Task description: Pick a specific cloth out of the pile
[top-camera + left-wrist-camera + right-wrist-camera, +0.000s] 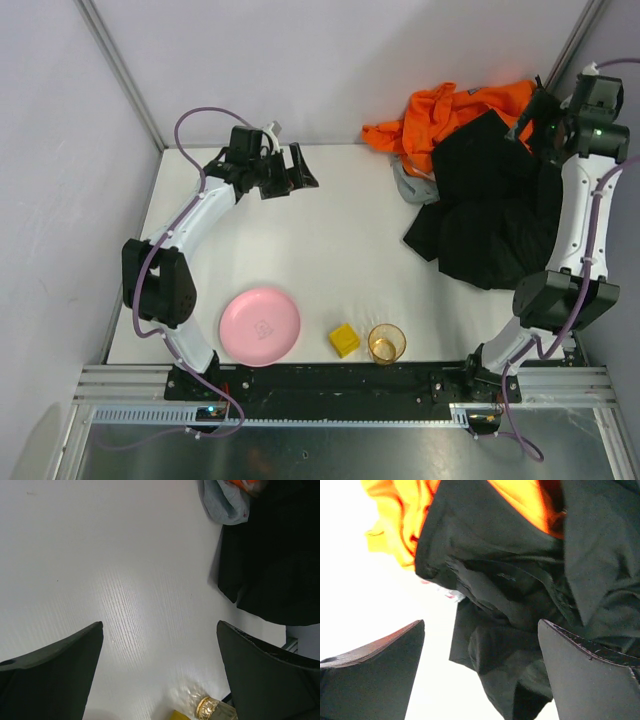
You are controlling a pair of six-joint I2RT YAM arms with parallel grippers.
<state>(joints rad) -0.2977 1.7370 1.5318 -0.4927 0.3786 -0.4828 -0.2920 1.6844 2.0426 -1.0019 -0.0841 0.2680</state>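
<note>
The pile (480,190) lies at the back right: a large black garment (490,215) over a bright orange one (440,115), with a small grey cloth (405,185) at its left edge. The red cloth is hidden; only tiny red slivers show by the grey cloth in the wrist views. My right gripper (530,115) hangs open and empty above the pile's back right; its view shows the black garment (510,580) and the orange one (395,520) below the gripper (480,627). My left gripper (300,165) is open and empty above bare table (125,580), left of the pile.
A pink plate (260,325), a yellow block (344,340) and an amber glass cup (386,343) stand along the near edge. The cup (210,707) shows in the left wrist view. Walls close in the table at the back and the sides.
</note>
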